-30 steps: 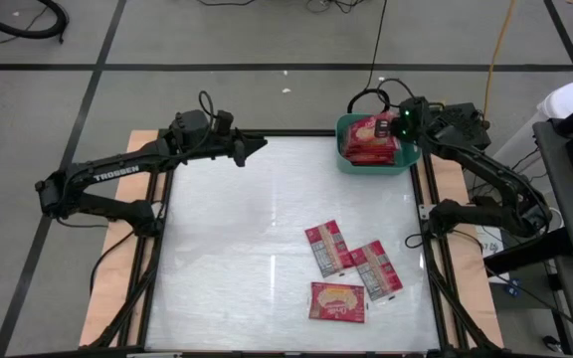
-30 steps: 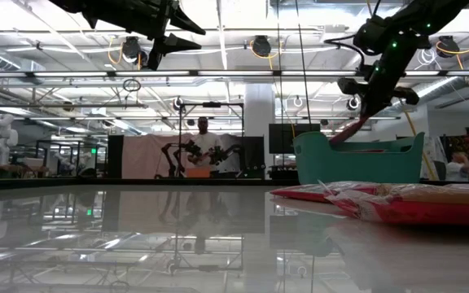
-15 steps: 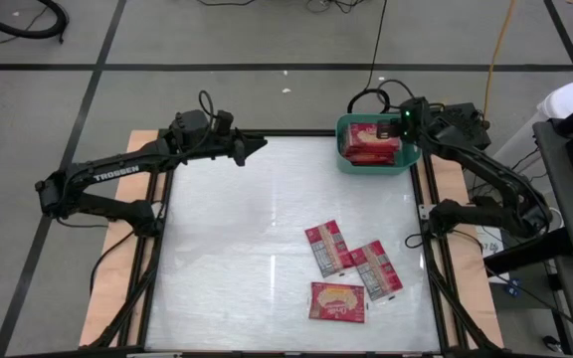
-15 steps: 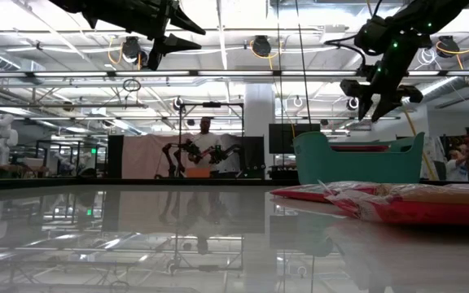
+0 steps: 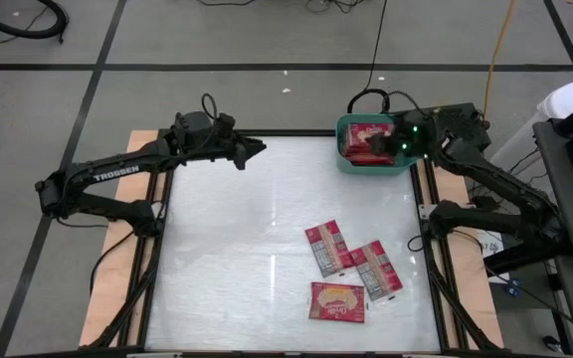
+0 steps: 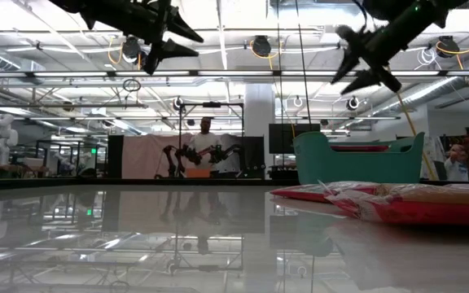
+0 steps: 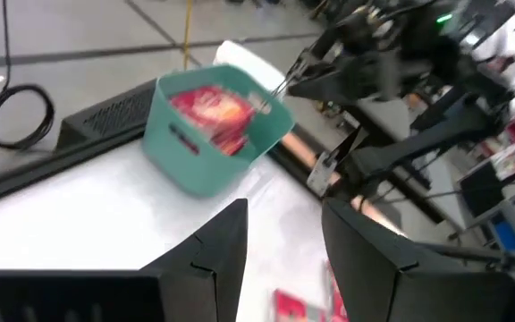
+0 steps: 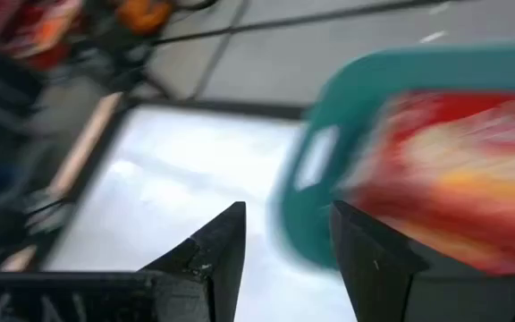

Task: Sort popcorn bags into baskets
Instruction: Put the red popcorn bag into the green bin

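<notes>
The teal basket (image 5: 343,149) stands at the table's far right corner with red popcorn bags (image 5: 366,141) lying in it; it also shows in the left wrist view (image 7: 195,152) and the right wrist view (image 8: 311,170). Three more red bags lie flat on the table at the near right: (image 5: 327,247), (image 5: 376,268), (image 5: 337,301). My right gripper (image 6: 339,55) is open and empty above the basket's right part (image 5: 396,147), fingers pointing toward the table's left. My left gripper (image 5: 259,149) is open and empty, high over the table's far edge, left of the basket.
A black frame rail (image 5: 428,259) and wooden strips run along the table's left and right sides. A black cable (image 5: 366,99) loops behind the basket. Bare glossy tabletop (image 5: 227,239) spreads over the left and middle. A person (image 6: 204,142) stands far off in the room.
My right gripper has let go of a red bag it was lowering into the basket; the bag now lies inside. The gripper has then risen, shifted its fingers slightly toward the table's middle, and tipped from pointing down to pointing about level toward the left, fingers open.
</notes>
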Motion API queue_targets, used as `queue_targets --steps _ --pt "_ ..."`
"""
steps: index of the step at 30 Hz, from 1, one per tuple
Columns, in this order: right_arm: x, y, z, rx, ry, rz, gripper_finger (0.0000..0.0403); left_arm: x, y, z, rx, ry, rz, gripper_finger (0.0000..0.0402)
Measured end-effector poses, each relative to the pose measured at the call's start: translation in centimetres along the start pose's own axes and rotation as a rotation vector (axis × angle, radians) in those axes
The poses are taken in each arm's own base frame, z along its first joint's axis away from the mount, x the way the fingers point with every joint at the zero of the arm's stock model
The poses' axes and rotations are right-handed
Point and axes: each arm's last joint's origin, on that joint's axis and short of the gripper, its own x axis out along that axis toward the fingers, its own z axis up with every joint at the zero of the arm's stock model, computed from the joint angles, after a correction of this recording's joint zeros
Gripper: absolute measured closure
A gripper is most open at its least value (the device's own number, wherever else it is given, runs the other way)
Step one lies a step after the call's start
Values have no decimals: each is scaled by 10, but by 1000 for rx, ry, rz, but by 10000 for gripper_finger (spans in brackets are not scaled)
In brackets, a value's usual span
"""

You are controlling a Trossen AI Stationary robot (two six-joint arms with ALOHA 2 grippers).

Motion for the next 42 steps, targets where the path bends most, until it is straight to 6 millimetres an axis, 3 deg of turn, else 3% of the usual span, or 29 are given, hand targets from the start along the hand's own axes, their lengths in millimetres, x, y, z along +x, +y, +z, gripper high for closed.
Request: queue_targets --steps 4,12,18,25,30,42 --pt "-1 27 -19 34 114 159 249 0 3 -7 25 68 34 254" --pt "5 62 -67 43 389 223 250 0 -4 -26 70 215 48 254" --pt "17 88 -92 81 533 302 250 1 -20 -46 95 319 29 254" --pt "39 109 -108 8 627 250 250 -1 -47 -68 120 369 19 254" --pt "54 124 -110 -146 631 374 250 3 -61 -84 111 390 41 254" --pt "78 115 -135 -745 668 527 219 18 -95 -126 -66 485 -13 254"
